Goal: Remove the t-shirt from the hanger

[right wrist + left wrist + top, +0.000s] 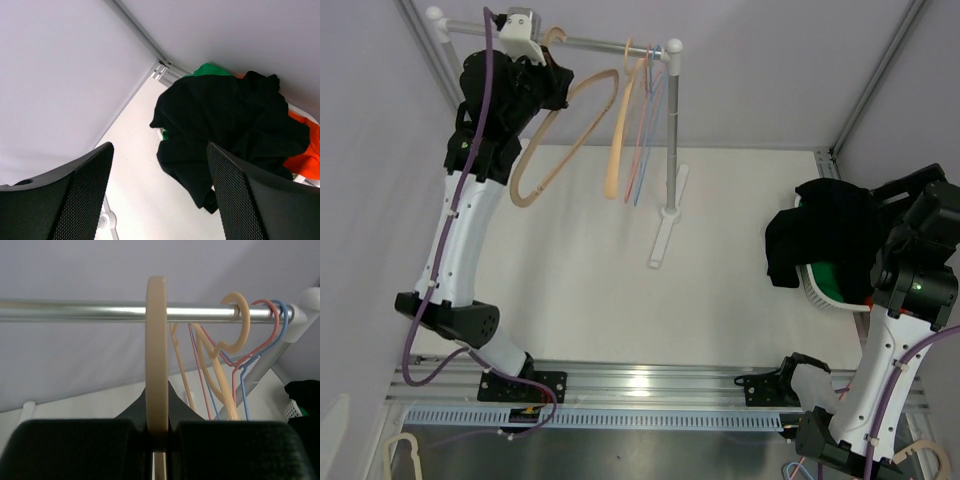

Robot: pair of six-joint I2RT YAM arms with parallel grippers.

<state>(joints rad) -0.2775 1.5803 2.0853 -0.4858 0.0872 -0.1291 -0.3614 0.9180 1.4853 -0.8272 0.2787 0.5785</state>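
Mesh-padded fingers (85, 190) of the right gripper (159, 165) stand wide apart and empty over the crumpled black t-shirt (235, 120). It lies heaped on the white plastic basket (817, 292), atop green cloth (210, 70) and orange cloth (305, 160). Well apart, the left gripper (157, 432) is clenched on the hook of the bare beige plastic hanger (156, 350) at the silver metal rail (75, 311), near a pink hanger (267, 325) and a blue hanger (286, 322).

Beyond the aluminium rail (650, 380), white shells and black joints are being shown on the left arm (465, 235) and right arm (880, 370). A purple cable (486, 70) is being carried along the left, a green light (918, 288) on the right.
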